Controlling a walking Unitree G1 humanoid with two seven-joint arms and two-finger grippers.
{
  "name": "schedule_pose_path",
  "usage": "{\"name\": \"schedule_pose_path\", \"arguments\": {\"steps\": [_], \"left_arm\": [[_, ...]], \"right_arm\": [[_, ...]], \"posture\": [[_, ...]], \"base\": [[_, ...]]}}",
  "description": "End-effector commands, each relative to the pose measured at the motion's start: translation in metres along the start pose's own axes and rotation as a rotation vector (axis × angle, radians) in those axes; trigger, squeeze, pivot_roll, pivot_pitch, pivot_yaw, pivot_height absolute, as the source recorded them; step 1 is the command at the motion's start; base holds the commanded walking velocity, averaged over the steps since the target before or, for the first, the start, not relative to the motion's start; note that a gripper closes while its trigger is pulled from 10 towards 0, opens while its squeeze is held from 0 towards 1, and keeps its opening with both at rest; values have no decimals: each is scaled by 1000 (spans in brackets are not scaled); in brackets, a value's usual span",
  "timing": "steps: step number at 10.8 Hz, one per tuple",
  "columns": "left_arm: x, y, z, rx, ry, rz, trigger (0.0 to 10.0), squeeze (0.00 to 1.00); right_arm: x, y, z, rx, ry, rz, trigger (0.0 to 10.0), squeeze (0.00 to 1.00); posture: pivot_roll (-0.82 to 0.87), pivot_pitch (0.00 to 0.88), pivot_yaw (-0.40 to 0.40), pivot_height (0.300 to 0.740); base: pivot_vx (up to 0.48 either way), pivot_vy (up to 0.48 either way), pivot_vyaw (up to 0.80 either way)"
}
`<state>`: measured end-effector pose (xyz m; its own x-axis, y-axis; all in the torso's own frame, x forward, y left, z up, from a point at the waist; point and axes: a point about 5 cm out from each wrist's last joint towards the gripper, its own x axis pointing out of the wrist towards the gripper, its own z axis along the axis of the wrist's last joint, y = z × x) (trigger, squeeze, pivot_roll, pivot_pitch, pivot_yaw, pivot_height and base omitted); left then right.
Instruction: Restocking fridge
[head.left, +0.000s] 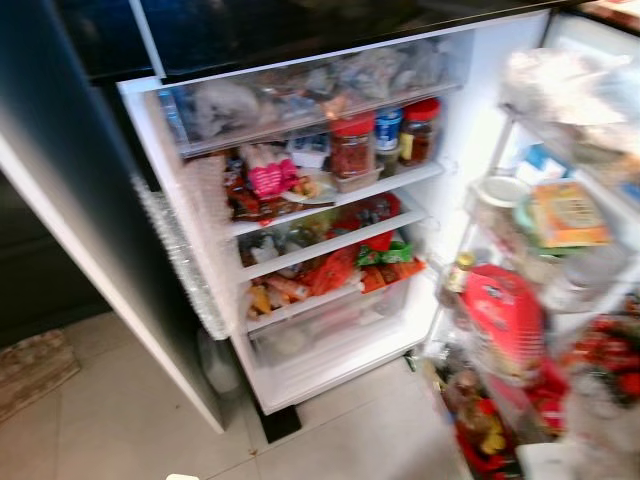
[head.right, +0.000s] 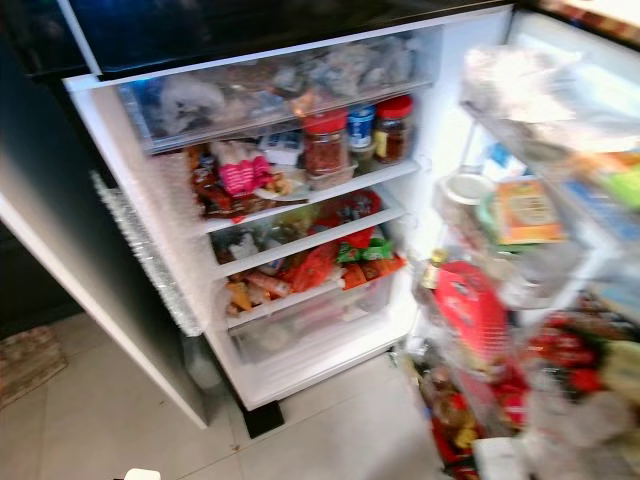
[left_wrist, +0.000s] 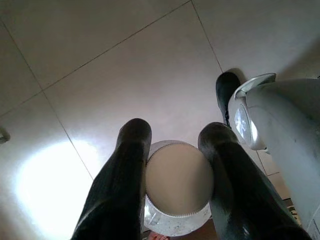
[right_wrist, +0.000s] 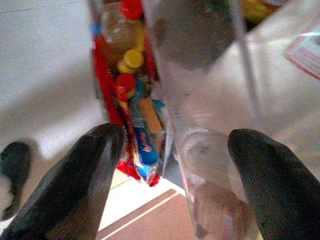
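The fridge (head.left: 470, 130) stands open before me, its shelves packed. Red-lidded jars (head.left: 352, 145) and a blue-lidded one (head.left: 388, 125) sit on the upper shelf under a clear drawer (head.left: 300, 95). Packets fill the middle shelves (head.left: 330, 262). In the left wrist view, my left gripper (left_wrist: 176, 129) is shut on a round container with a pale ribbed lid (left_wrist: 179, 180), held low over the floor tiles. My right gripper (right_wrist: 176, 135) is open, close to the door rack, where bottles with red and yellow caps (right_wrist: 127, 75) stand behind a clear rail (right_wrist: 210, 125).
The fridge door on the right carries crowded racks: a red bag (head.left: 503, 320), a yellow box (head.left: 565, 213), tubs and bottles. A dark door panel (head.left: 80, 200) juts out on the left. A rug (head.left: 35, 370) lies on the pale tile floor (head.left: 120, 420). A clear bottom drawer (head.left: 330, 335) sits low.
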<state>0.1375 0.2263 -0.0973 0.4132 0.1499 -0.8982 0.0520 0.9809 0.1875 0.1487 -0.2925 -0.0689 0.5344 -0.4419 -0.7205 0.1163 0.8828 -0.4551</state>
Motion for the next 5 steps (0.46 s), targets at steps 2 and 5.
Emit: {"name": "schedule_pose_path", "arguments": {"steps": [2, 5], "left_arm": [[0, 2, -3, 0, 6, -2, 10000, 0], [0, 3, -3, 2, 7, -2, 10000, 0]], "right_arm": [[1, -10, 0, 34, 6, -39, 10000, 0], [0, 12, 3, 67, 5, 69, 10000, 0]], "posture": [[-62, 0, 15, 740], [-58, 0, 17, 740]], "base": [[0, 0, 0], [0, 0, 0]]}}
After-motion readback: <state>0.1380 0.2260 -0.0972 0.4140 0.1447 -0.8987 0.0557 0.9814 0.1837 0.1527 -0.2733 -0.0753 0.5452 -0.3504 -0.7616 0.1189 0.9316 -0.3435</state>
